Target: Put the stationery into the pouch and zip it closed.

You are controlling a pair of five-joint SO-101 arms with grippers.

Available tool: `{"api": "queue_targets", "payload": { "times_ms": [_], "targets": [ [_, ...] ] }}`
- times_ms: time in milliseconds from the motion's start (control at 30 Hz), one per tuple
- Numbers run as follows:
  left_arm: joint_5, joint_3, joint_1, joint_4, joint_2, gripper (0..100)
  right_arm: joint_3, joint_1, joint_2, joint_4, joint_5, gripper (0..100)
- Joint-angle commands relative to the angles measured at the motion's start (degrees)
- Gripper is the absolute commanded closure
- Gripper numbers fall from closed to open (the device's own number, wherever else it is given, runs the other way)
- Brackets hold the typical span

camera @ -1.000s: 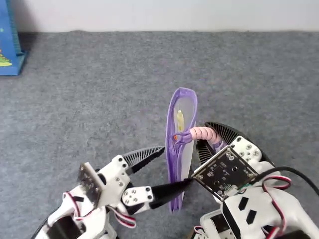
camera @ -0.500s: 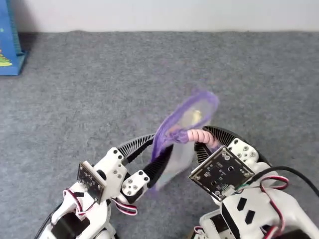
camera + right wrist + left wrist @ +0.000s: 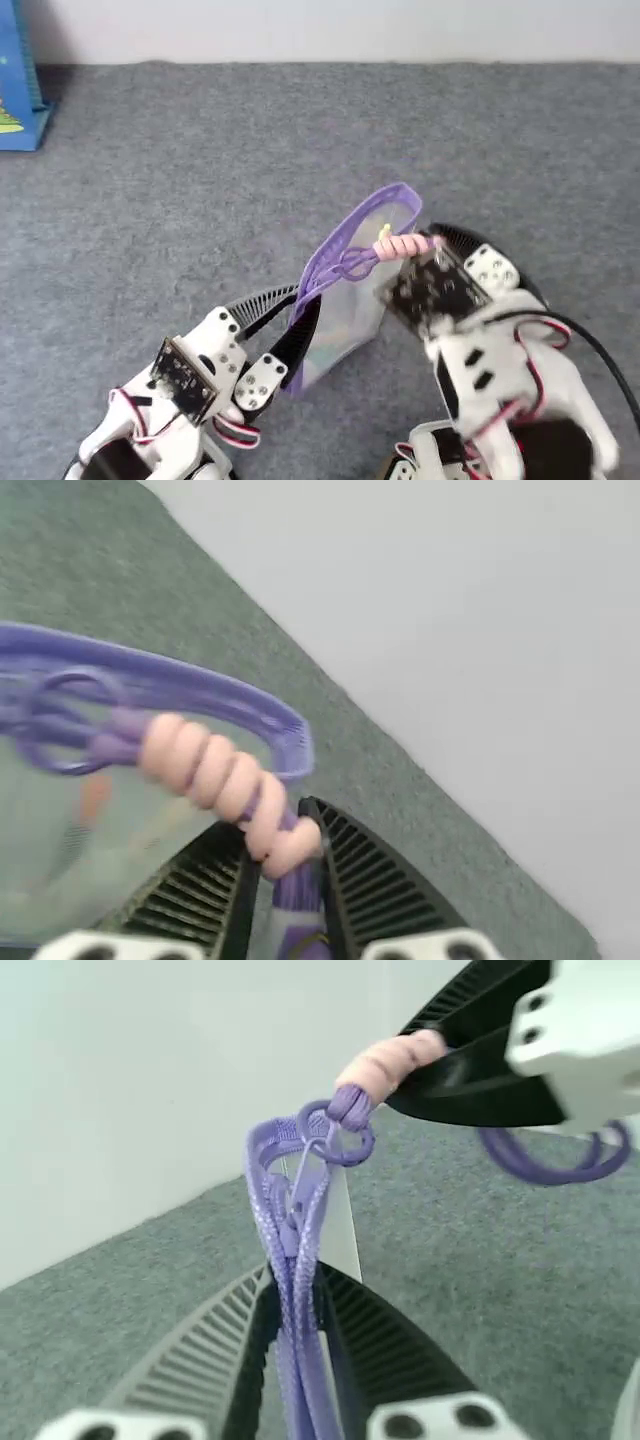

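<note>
Above the grey surface, the left end effector [image 3: 305, 305] is clamping the pouch [image 3: 345, 325] by its zip band while the right end effector [image 3: 278, 830] is gripping the pink pull [image 3: 400, 244]. Stationery [image 3: 384, 233] is sitting inside, and the zipping is looking unfinished.

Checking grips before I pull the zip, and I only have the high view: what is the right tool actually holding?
Observer: The right wrist view shows the right tool shut on the end of the pink coiled cord, not on the pouch wall.
Operator: And the left tool?
Observer: The left tool is shut on the purple zip edge of the clear plastic pouch, close to the slider.
Operator: Is the cord joined to the slider?
Observer: Yes, through a purple ring on the slider.
</note>
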Motion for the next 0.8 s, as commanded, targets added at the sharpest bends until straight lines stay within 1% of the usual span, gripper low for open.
{"api": "queue_targets", "payload": {
  "times_ms": [0, 100, 233, 367, 433, 467, 567, 600, 667, 767],
  "targets": [
    [-0.9, -6.5, -0.7, 3.9, -0.7, 99, 4.5, 6.5, 4.1, -8.1, 1.8, 98.9],
    [-1.0, -7.1, -0.8, 4.7, -0.8, 99, 8.3, 9.5, 4.1, -12.4, 2.5, 98.9],
    [-1.0, -7.2, -0.8, 4.7, -0.8, 99, 11.8, 12.1, 4.1, -15.7, 3.4, 98.9],
    [-1.0, -7.2, -0.8, 4.7, -0.8, 99, 12.9, 13.9, 4.1, -15.5, 2.9, 98.9],
    [-1.0, -7.1, -0.8, 4.6, -0.8, 99, 12.4, 13.8, 3.4, -13.1, 0.5, 97.8],
    [-1.0, -7.0, -0.8, 4.5, -0.8, 99, 11.6, 13.6, 3.2, -11.1, -0.9, 95.4],
    [-1.0, -6.9, -0.8, 4.5, -0.8, 99, 8.2, 12.5, 1.5, -3.4, -4.2, 82.4],
    [-1.0, -6.9, -0.8, 4.4, -0.8, 99, 7.1, 11.6, 0.8, -0.8, -4.7, 79.7],
    [-1.0, -6.8, -0.8, 4.4, -0.8, 99, 5.5, 9.0, -1.3, 4.3, -4.0, 79.8],
    [-1.0, -6.8, -0.8, 4.3, -0.8, 99, 3.1, 1.5, -5.4, 10.8, -3.3, 80.7]
  ]
}}
